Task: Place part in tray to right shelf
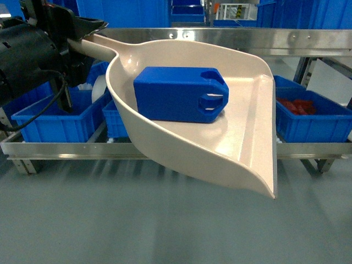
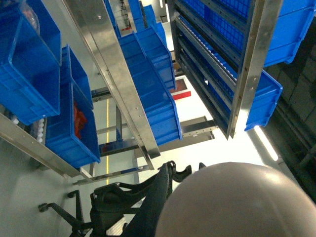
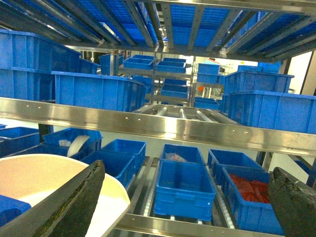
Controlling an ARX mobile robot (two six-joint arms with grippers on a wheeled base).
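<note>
Scene: we face the right shelf (image 1: pixel 220 37), a steel rack whose shiny front rail crosses the head view; blue crates (image 1: pixel 52 118) stand on the lower level.
Tray: the tray (image 1: pixel 247 137) hangs in the air in front of the rack, handle to upper left, flat lip to the right, tilted so the lip side sits lower.
Part: the part (image 1: pixel 179 93) lies inside the tray against the back wall, slotted bevelled end toward the lip. It is not on the shelf yet.
Left hand: the left hand (image 1: pixel 82 30) sits at the handle end and appears clenched on it; its fingers are dark and partly hidden, so we judge this from the tray being carried.
Right hand: the right hand (image 3: pixel 187 207) is released, its two dark pads spread wide with nothing between them, just beside the tray rim.
Step in hand: carrying the loaded tray to the rack, as we read it.
How to do it well: we would level the tray before moving, since the tilt invites the part to slide to the lip.
Clearance: lift the lip over the front rail, then lower onto the rollers.
Risk: the smooth, glossy tray floor gives the part little hold.
</note>
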